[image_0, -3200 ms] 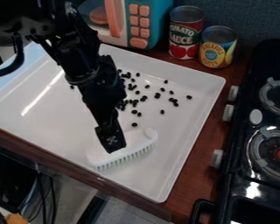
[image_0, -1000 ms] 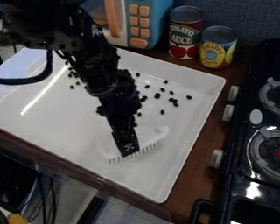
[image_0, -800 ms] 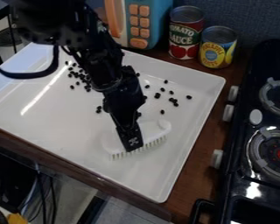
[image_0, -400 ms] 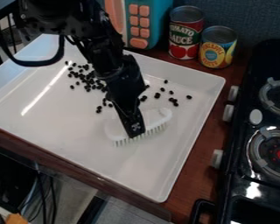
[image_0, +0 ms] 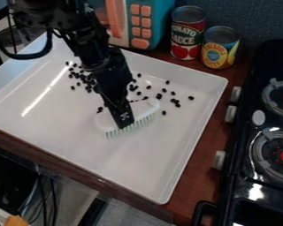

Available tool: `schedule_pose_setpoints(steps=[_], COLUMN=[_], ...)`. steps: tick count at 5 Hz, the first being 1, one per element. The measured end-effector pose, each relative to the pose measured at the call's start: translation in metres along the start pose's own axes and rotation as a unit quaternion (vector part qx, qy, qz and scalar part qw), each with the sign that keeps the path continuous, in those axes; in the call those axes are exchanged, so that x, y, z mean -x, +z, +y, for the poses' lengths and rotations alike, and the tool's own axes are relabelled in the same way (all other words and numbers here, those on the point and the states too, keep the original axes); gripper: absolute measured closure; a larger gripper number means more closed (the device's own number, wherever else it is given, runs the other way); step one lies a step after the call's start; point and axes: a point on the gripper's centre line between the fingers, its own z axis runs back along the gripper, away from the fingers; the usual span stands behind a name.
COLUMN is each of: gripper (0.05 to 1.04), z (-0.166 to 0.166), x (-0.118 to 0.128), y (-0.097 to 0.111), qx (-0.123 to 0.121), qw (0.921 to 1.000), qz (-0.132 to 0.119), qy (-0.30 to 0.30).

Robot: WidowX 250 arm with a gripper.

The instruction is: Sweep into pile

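White brush [image_0: 146, 107] shifted up-left, in gripper [image_0: 124, 122]; dark beans [image_0: 159, 96] nearby, on tray [image_0: 150, 170]

The tray [image_0: 162, 167] looks like smooth, glossy white plastic, a bright streak of light across it. The brush [image_0: 145, 107] has a smooth plastic-looking back and stiff plastic-looking bristles. Reddish-brown wood-look countertop [image_0: 198, 165] shows a soft sheen. The cans [image_0: 187, 33] have bare metal rims; the stove [image_0: 256, 185] is glossy black.

The gripper [image_0: 125, 123] hides the brush's [image_0: 145, 107] middle; the arm [image_0: 102, 62] covers part of the tray [image_0: 167, 163]. The top edge crops the microwave [image_0: 134, 21], the right edge the stove [image_0: 241, 165].
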Motion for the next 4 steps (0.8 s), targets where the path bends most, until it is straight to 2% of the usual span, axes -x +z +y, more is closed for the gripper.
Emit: schedule_pose_setpoints(steps=[1, 4], gripper=[0.363, 0.363], z=[0.010, 0.041], x=[0.006, 0.008], y=[0.003, 0.006], qx=[0.004, -0.010], qw=[0.9999, 0.9994], qz=[-0.001, -0.016], qy=[0.010, 0.030])
